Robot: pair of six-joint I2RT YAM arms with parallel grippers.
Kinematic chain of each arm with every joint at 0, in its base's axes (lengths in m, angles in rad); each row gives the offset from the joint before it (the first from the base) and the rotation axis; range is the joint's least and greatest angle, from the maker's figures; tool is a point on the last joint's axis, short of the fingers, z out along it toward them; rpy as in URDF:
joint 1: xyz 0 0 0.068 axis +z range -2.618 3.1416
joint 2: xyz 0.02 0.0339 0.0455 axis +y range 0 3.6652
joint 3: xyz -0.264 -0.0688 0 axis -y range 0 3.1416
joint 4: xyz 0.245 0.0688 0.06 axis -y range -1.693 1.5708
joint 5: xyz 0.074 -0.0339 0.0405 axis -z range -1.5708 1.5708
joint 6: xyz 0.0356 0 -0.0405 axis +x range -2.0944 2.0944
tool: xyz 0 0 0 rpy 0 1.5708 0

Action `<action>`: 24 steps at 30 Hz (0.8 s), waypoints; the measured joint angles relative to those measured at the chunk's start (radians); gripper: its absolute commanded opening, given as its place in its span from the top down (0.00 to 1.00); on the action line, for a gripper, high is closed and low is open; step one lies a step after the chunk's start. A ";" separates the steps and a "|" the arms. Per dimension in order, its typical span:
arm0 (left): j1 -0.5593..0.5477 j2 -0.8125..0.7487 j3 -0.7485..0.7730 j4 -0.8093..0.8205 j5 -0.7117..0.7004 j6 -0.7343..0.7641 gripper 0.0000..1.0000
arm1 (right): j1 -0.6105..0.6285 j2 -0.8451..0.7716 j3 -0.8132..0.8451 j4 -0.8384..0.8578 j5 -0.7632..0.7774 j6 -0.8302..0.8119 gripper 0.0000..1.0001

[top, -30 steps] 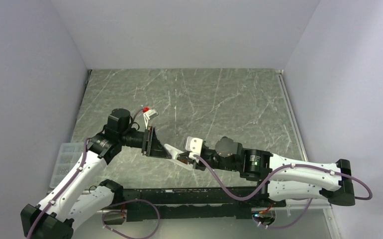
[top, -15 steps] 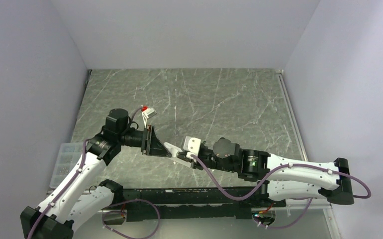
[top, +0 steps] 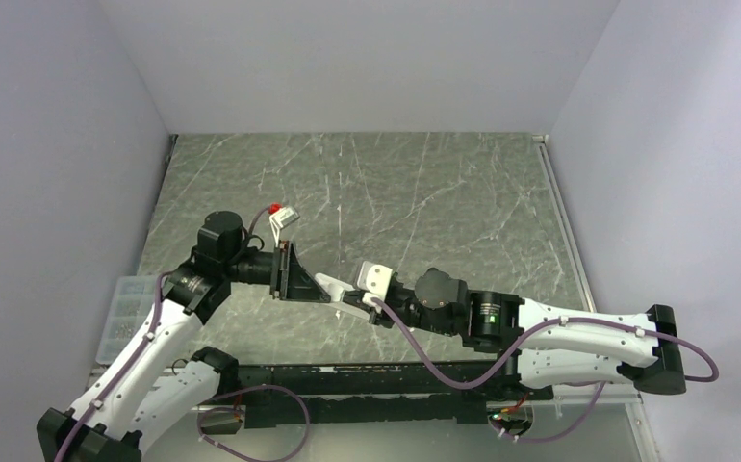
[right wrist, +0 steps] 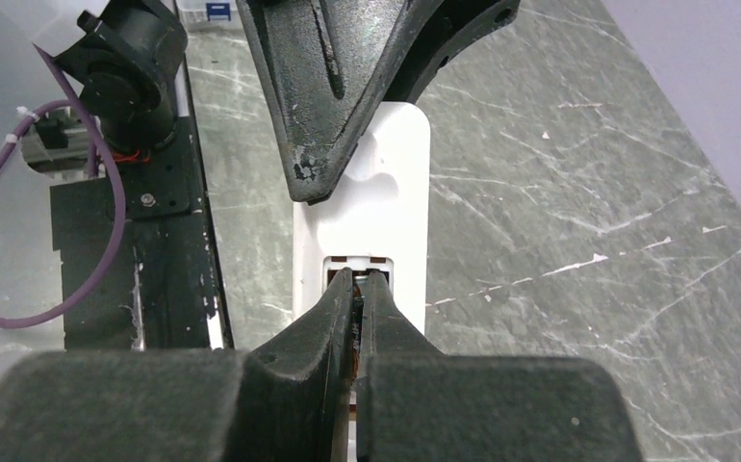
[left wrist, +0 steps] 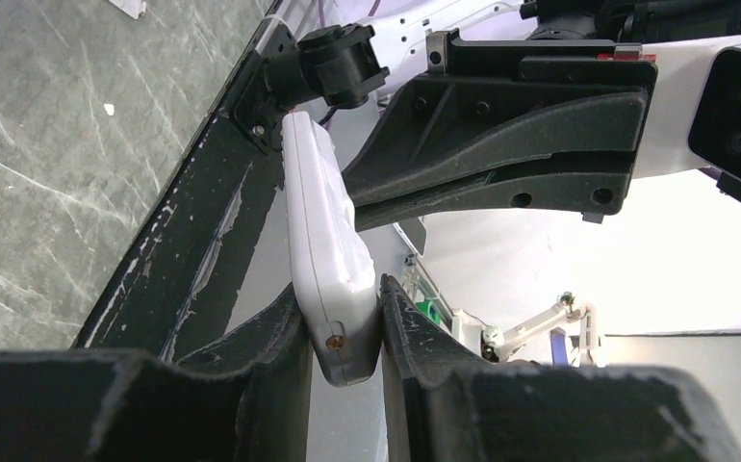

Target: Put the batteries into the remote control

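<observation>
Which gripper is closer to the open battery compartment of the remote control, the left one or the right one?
Right. The right gripper has its closed fingertips at the battery compartment opening. The left gripper clamps the remote control at its other end, away from the compartment.

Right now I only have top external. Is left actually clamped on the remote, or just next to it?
Observer: Clamped. In the left wrist view the left gripper pinches one end of the remote control, with a finger on each side.
Operator: Battery bay open?
Observer: Yes. The right wrist view shows the battery compartment as an uncovered slot in the white back.
Operator: Where's right relative to it?
Observer: The right gripper is shut, with its tips at the mouth of that slot. I can't tell whether anything is pinched between them.
</observation>
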State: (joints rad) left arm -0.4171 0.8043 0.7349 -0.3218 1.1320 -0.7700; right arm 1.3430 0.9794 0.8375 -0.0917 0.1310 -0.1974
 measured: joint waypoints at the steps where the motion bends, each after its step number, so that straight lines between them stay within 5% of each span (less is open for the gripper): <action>1: 0.001 -0.003 0.000 -0.003 0.000 0.003 1.00 | 0.001 0.000 -0.002 0.003 0.004 0.000 1.00; 16: -0.001 -0.022 0.000 -0.028 -0.013 0.037 1.00 | 0.019 0.016 -0.006 0.014 0.115 0.034 1.00; 24: -0.005 -0.022 0.002 -0.050 -0.015 0.080 1.00 | 0.020 0.011 -0.008 0.006 0.109 0.045 0.81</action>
State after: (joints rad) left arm -0.4225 0.7822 0.7368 -0.3721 1.1172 -0.6903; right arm 1.3632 0.9909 0.8295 -0.0856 0.2405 -0.1528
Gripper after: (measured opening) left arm 0.303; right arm 0.143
